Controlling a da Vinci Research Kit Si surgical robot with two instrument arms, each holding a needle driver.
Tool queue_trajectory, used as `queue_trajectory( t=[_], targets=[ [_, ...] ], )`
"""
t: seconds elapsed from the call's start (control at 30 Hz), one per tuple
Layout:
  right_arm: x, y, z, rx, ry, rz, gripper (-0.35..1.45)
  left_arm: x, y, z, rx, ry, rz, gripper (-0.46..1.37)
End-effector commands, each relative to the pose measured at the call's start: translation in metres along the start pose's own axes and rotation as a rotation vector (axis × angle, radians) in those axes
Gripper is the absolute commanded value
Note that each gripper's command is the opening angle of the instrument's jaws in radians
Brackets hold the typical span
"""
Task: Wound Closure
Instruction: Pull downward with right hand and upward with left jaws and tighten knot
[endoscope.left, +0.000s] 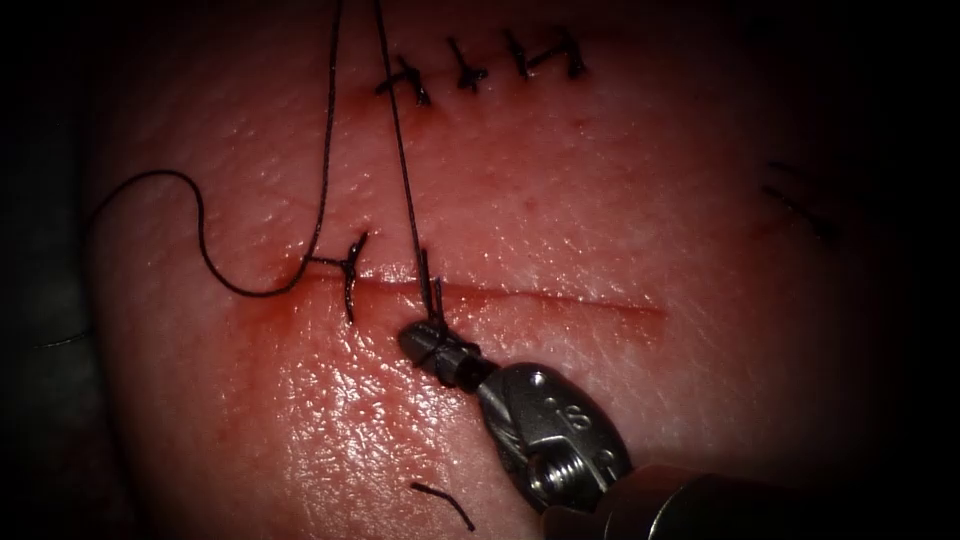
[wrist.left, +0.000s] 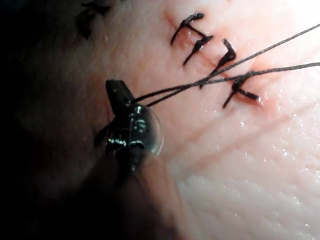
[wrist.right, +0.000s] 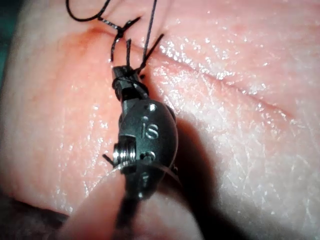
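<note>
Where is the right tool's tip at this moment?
In the endoscope view the right tool sits at the cut, just right of the tied stitch, with thread wrapped around its jaws.

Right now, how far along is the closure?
Done: one stitch crosses the cut's left end. In hand: the right tool, jaws shut with thread wound round them, at a second spot. Left: the cut to its right lies open. The needle's place can't be told.
</note>
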Motion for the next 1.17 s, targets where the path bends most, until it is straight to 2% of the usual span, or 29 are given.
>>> queue_trajectory(
  t=[0.03,0.2,0.33,0.63,1.17],
  targets=[
    [-0.0002,0.0,0.0,-0.003,0.001,-0.003,-0.35,0.0,-0.0005,0.0001,0.003,-0.003,0.006,-0.35],
    [-0.0008,-0.0002,-0.0003,0.003,0.005,-0.01,-0.35,-0.0001,-0.003,0.0005,0.029,-0.004,0.007,-0.35],
    [-0.0013,-0.0001,-0.0003,0.003,0.0,-0.015,-0.35,0.0001,-0.0037,0.0006,0.039,-0.002,0.001,-0.35],
    [-0.0016,0.0002,0.0,-0.003,0.004,-0.016,-0.35,0.0003,-0.0032,0.0005,0.041,-0.006,0.003,-0.35],
    [-0.0009,0.0001,-0.0001,-0.011,0.001,-0.01,-0.35,0.0003,-0.0034,0.0005,0.036,-0.005,0.007,-0.35]
  ],
)
